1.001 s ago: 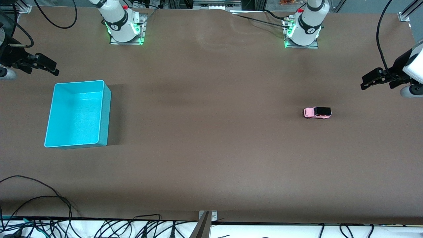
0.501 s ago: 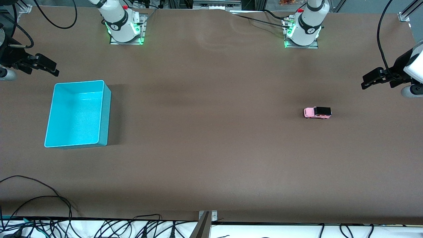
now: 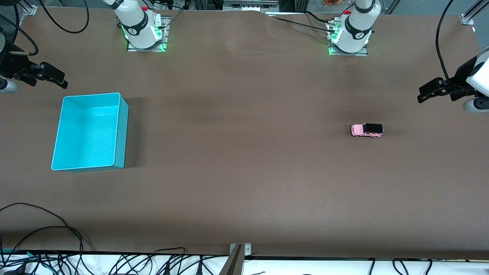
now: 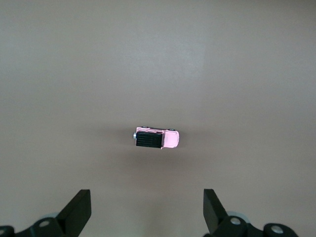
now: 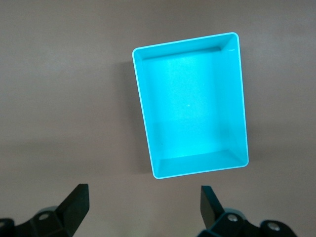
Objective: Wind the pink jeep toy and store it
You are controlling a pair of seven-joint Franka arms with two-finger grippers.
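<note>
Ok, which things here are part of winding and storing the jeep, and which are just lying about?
Part of the job:
- pink jeep toy, on the table toward the left arm's end
- turquoise bin, empty, toward the right arm's end
- left gripper, open, waiting high by the jeep
- right gripper, open, waiting by the bin

Lying about:
- black cables at the table's near edge

Even, fairly bright light falls from overhead on the matte brown desk (image 3: 244, 172), with no glare. The turquoise bin (image 3: 116, 131) casts a soft shadow toward the left arm's end, and broad faint shadow bands cross the desk's middle. Both wrist views are sharp, dimming slightly at their corners.
</note>
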